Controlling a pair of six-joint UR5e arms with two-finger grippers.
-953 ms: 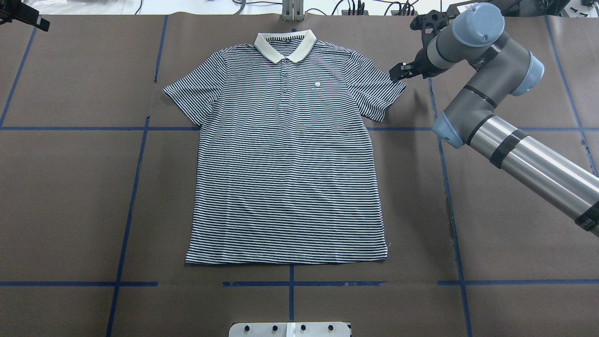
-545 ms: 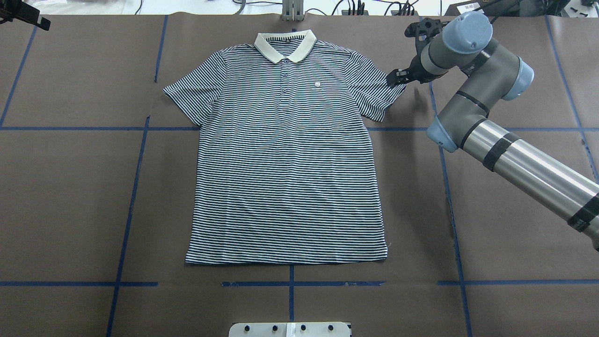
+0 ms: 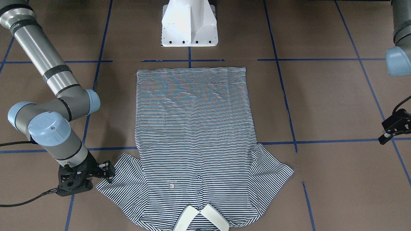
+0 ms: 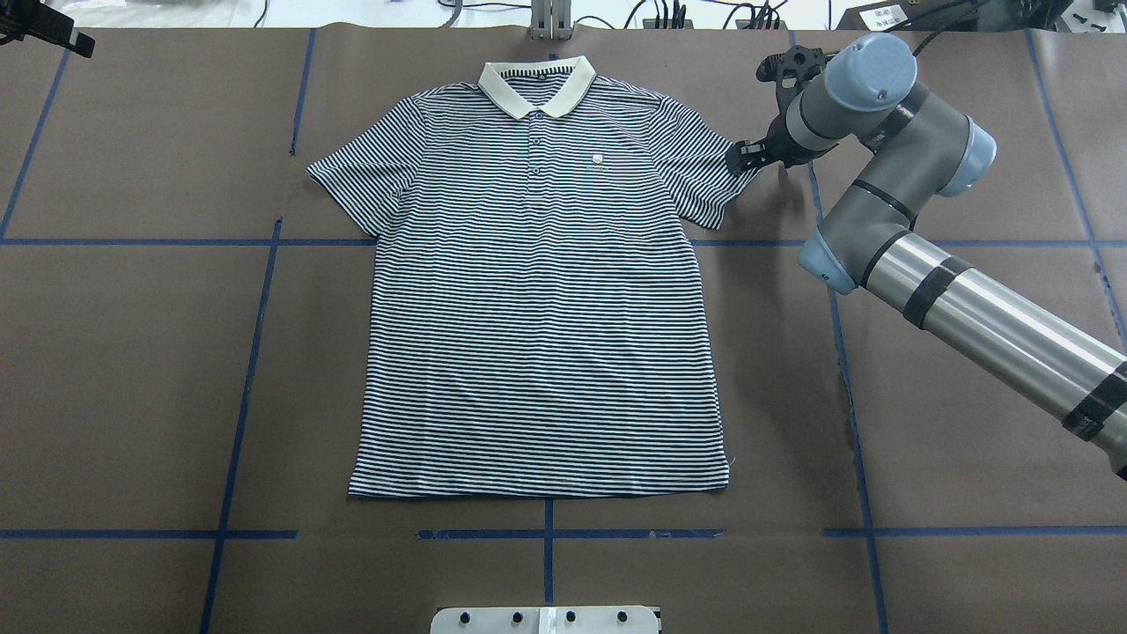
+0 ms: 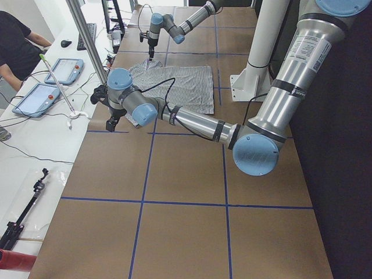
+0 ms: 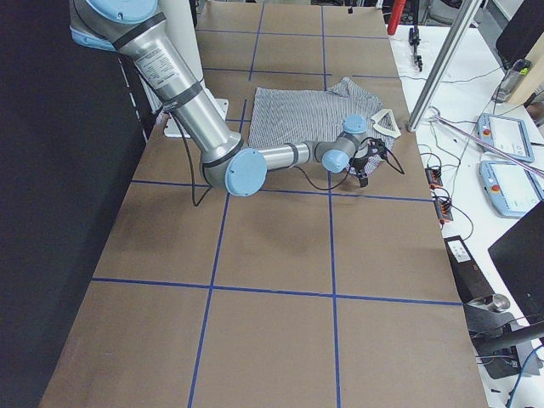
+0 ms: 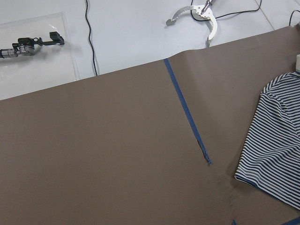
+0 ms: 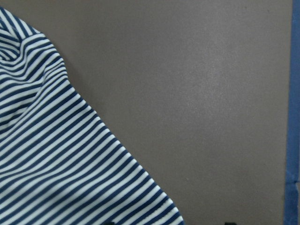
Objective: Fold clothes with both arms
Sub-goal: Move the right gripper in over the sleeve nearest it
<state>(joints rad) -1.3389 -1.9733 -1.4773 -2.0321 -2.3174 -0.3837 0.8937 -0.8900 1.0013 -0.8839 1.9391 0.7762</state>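
Progress: right gripper (image 4: 744,157) has crept up to the sleeve (image 4: 704,189)
Polo shirt (image 4: 537,308) lies flat mid-table, unfolded; those jaws look spread, so a pinch seems next. Left gripper (image 3: 393,130) hangs well apart, jaws unreadable.

The polo shirt (image 4: 537,308) had thin navy and white stripes, with a plain cream collar (image 4: 572,84). The desk (image 4: 123,370) was brown, crossed by blue tape lines (image 4: 243,414).

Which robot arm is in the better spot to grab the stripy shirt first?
The right arm. Its right gripper is at the edge of one sleeve of the shirt. The left gripper is far off near the table's corner, away from the cloth.
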